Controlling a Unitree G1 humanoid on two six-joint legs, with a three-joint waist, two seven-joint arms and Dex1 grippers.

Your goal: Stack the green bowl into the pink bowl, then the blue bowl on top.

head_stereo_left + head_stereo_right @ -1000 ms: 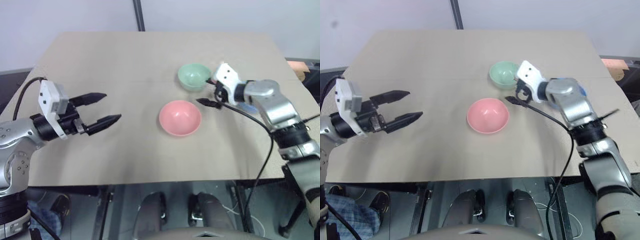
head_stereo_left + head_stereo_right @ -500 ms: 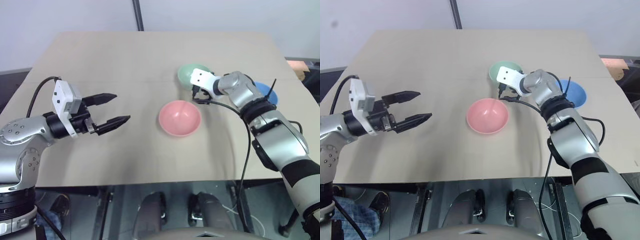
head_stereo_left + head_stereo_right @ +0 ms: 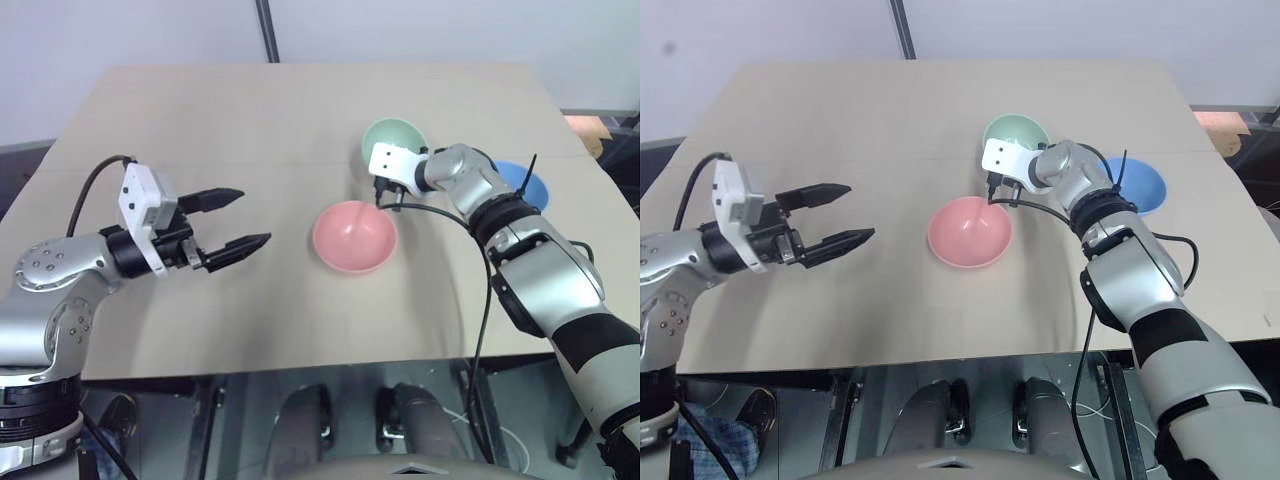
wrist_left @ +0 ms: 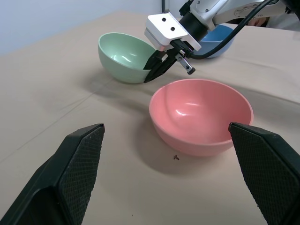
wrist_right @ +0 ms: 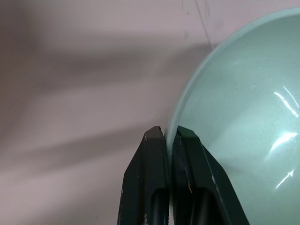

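Note:
The green bowl (image 3: pixel 396 138) sits upright at the back of the table. My right gripper (image 5: pixel 169 131) is shut on its rim, one finger inside and one outside, on the side facing the pink bowl (image 3: pixel 354 237). That grip also shows at the right gripper (image 4: pixel 146 78) in the left wrist view. The pink bowl stands empty mid-table, just in front of the green one. The blue bowl (image 3: pixel 527 184) rests to the right, partly hidden behind my right arm. My left gripper (image 3: pixel 256 216) hovers open and empty, well to the left of the pink bowl.
All three bowls stand on a tan table (image 3: pixel 250 120). A black pole (image 3: pixel 265 30) rises behind its far edge. A black cable (image 3: pixel 480 300) hangs from my right arm over the table's front right part. An orange thing (image 3: pixel 590 125) lies past the right edge.
My right gripper swung left from beside the green bowl onto its rim and shut on it, uncovering the blue bowl. My left gripper drifted slightly right, still open.

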